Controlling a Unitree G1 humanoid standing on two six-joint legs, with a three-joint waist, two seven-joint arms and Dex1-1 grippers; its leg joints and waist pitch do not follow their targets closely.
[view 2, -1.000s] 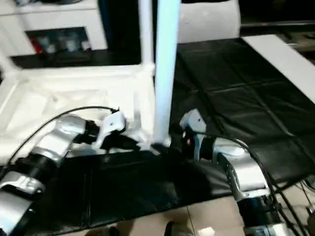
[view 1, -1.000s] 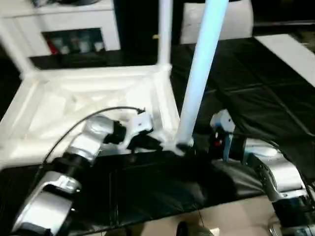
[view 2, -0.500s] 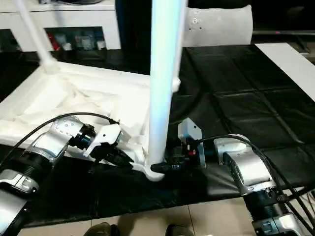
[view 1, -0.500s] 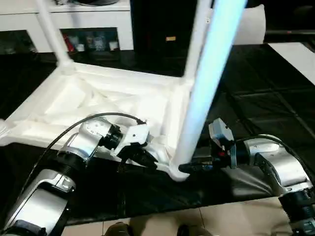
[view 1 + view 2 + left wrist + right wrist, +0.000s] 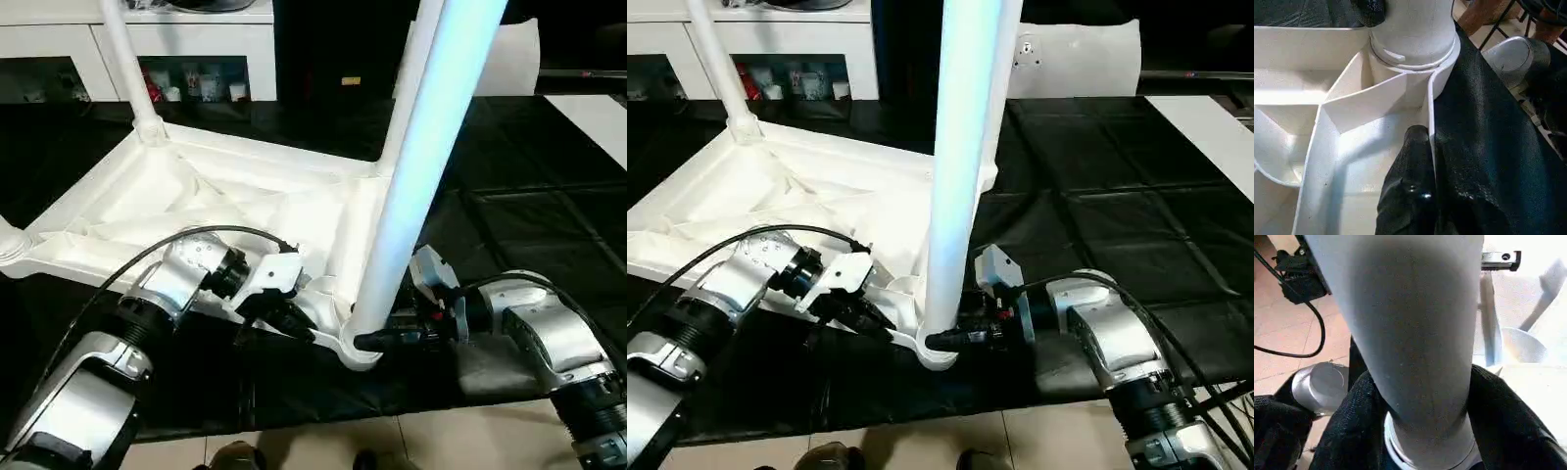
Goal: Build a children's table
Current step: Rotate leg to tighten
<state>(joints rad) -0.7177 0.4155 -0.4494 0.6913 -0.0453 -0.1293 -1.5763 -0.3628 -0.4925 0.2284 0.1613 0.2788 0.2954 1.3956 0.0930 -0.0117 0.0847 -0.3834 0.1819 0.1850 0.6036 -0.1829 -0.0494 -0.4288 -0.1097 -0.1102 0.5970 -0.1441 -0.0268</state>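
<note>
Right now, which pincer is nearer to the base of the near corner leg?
The right. The right pincer has its fingers on both sides of the leg at its base. The left pincer pinches the tabletop rim beside that corner socket.

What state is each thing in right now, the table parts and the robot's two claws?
Tabletop: upside down on the black mat, ribbed underside up.
Near leg: upright in the near corner socket.
Far-left leg: upright in its corner socket.
Far-right leg: upright in its corner, behind the near leg.
Left gripper: shut on the tabletop's rim.
Right gripper: fingers on either side of the near leg's base.
</note>
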